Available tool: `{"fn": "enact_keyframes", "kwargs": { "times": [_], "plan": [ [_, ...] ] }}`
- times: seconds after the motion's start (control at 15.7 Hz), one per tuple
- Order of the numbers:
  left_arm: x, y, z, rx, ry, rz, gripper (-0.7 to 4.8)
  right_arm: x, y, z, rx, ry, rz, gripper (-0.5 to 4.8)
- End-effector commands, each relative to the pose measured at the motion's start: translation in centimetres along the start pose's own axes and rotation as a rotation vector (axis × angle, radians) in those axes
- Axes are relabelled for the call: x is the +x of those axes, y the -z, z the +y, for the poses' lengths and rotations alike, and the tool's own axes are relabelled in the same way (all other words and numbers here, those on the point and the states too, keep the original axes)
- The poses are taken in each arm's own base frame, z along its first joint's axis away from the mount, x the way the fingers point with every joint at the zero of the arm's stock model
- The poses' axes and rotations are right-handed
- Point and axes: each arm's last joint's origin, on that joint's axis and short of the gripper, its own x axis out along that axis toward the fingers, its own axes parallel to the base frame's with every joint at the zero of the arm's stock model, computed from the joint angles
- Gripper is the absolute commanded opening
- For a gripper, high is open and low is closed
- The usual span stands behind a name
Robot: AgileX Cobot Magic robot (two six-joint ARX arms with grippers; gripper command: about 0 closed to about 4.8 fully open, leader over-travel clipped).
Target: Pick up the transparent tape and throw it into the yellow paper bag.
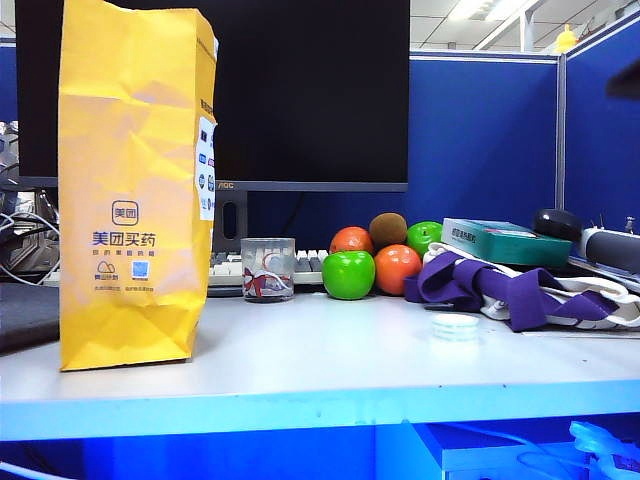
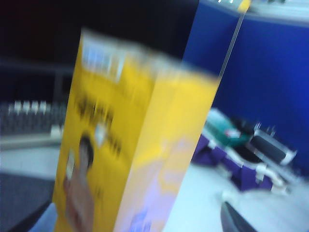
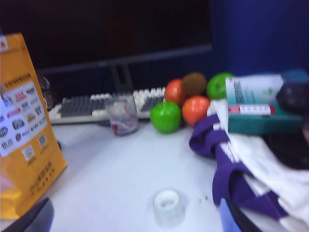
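The transparent tape (image 1: 455,325) lies flat on the white table, right of centre and in front of the purple cloth. In the right wrist view the tape (image 3: 169,207) sits just ahead of my right gripper (image 3: 135,215), which is open with its dark fingertips (image 3: 235,218) wide apart and nothing between them. The yellow paper bag (image 1: 135,190) stands upright at the table's left. It fills the blurred left wrist view as the yellow paper bag (image 2: 140,145), close in front of my left gripper (image 2: 134,217); that gripper is open and holds nothing. Only a dark gripper fingertip shows in the exterior view, at the upper right edge.
A clear glass with red markings (image 1: 268,268) stands near the keyboard (image 1: 230,272). Green apples (image 1: 348,274) and oranges (image 1: 397,267) are grouped behind the tape. A purple and white cloth (image 1: 520,290) and a teal box (image 1: 505,240) crowd the right side. A monitor (image 1: 300,90) closes the back.
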Motion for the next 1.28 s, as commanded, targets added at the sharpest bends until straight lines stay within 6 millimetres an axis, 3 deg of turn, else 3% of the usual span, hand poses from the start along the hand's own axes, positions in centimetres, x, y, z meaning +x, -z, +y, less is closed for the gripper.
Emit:
{"fn": "enact_keyframes", "kwargs": {
  "times": [0.06,0.51,0.7,0.83,1.02,1.15,1.28],
  "plan": [
    [0.8,-3.6,-0.6,0.047,0.005,0.003,4.61,-0.1,-1.1,0.2,-0.017,-0.001,-0.056,4.79],
    [6.7,-11.9,-1.2,0.314,0.242,0.146,4.62,0.5,-3.1,0.4,-0.092,0.046,-0.105,4.79],
    [8.4,-15.7,-1.9,0.393,0.317,0.222,4.62,2.1,-4.3,0.3,-0.107,0.097,-0.025,4.79],
    [9.7,-17.4,-3.0,0.431,0.361,0.241,4.62,5.2,-5.3,0.3,-0.099,0.120,0.144,4.79],
    [12.3,-17.4,-4.7,0.430,0.244,0.389,4.61,10.9,-7.4,0.4,-0.105,0.105,0.300,4.79],
    [14.1,-16.7,-6.9,0.512,0.254,0.469,4.62,14.1,-8.6,0.4,-0.145,0.085,0.338,4.79],
    [16.6,-15.3,-10.9,0.591,0.321,0.521,4.61,17.1,-9.4,0.1,-0.197,0.087,0.412,4.79]
  ]
}}
